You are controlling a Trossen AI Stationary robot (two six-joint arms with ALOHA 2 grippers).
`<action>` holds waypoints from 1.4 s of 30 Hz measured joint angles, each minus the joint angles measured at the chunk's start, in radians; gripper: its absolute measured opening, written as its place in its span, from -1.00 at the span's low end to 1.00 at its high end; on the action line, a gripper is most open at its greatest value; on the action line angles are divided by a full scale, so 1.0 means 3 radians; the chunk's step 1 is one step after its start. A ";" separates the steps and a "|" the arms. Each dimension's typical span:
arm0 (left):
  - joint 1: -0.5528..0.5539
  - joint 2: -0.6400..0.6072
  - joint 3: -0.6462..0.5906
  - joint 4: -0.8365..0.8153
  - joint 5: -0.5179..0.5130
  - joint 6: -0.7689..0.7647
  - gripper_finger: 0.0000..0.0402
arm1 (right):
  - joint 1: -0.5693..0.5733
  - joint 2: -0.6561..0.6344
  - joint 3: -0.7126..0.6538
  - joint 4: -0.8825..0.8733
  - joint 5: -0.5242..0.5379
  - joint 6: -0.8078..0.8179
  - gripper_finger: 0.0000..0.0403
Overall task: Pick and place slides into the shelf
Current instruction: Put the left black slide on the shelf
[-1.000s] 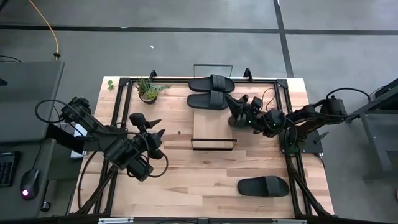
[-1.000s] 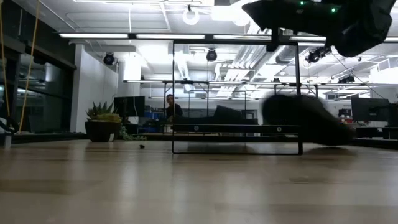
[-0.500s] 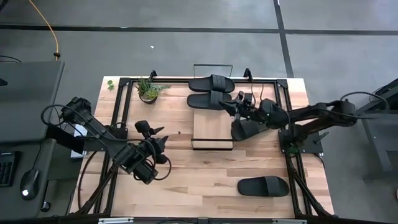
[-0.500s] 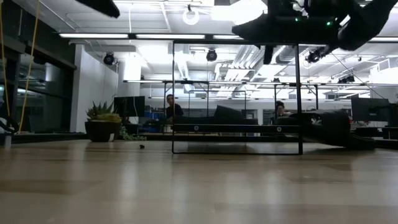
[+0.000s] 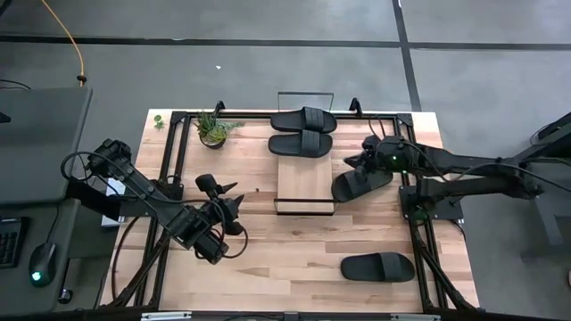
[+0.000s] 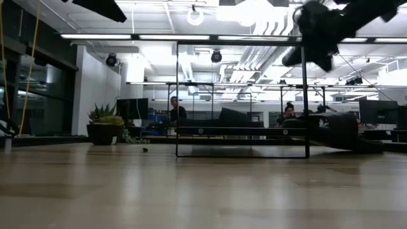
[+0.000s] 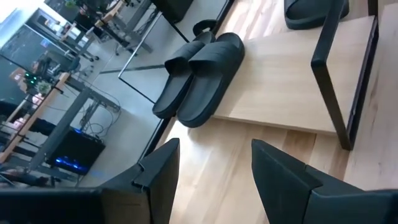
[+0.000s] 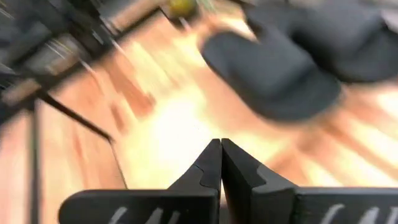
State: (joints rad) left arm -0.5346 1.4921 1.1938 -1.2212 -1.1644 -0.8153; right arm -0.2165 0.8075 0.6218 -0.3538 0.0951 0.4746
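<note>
Two black slides (image 5: 302, 130) lie side by side, soles down, on the far end of the light-wood shelf (image 5: 306, 181); the left wrist view shows the pair (image 7: 200, 73) too. A third slide (image 5: 361, 185) lies on the table right of the shelf, one end at the shelf's right edge. The fourth slide (image 5: 377, 267) lies near the table's near right corner. My right gripper (image 5: 366, 159) hovers just above and beyond the third slide, fingers shut (image 8: 221, 163), holding nothing. My left gripper (image 5: 225, 210) is open (image 7: 214, 168) over the table left of the shelf.
A small potted plant (image 5: 213, 129) stands at the far left of the table. Black frame rails (image 5: 178, 160) run along the table's edges. The shelf's wire end frames (image 6: 241, 95) stand upright. People sit in the room beyond the table (image 6: 173, 107).
My right gripper has moved from beside the shelf toward the table's right edge. The third slide, which was at the gripper a second ago, has come down and now lies flat on the table right of the shelf. My left gripper has drifted slightly right.
</note>
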 joint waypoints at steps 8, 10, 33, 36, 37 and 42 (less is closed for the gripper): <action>0.0175 -0.0001 0.0000 0.0041 0.0028 0.0008 -0.08 | 0.0001 -0.0461 -0.0050 -0.0810 -0.0324 0.0245 -0.90; 0.0221 -0.0001 0.0001 0.0079 0.0038 0.0023 -0.08 | 0.0000 -0.0515 -0.0050 -0.1047 -0.0325 0.0301 -0.81; 0.0254 -0.0002 0.0003 0.0105 0.0248 0.0147 -0.08 | -0.0233 -0.0674 -0.0907 -0.0679 -0.0562 0.0490 0.08; 0.0254 -0.0003 0.0003 0.0163 0.0248 0.0190 -0.08 | -0.0331 -0.0724 -0.0989 -0.0489 -0.0704 0.0479 0.08; 0.0254 -0.0003 0.0003 0.0171 0.0243 0.0201 -0.08 | -0.0359 -0.0737 -0.1028 -0.0447 -0.0755 0.0481 0.08; 0.0254 -0.0003 0.0004 0.0170 0.0241 0.0212 -0.08 | -0.0438 -0.0734 -0.1323 -0.0097 -0.1018 0.0579 0.00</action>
State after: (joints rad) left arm -0.4583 1.4914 1.1949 -1.1702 -1.0920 -0.7517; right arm -0.3477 0.5873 0.2247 -0.3829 -0.2104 0.6482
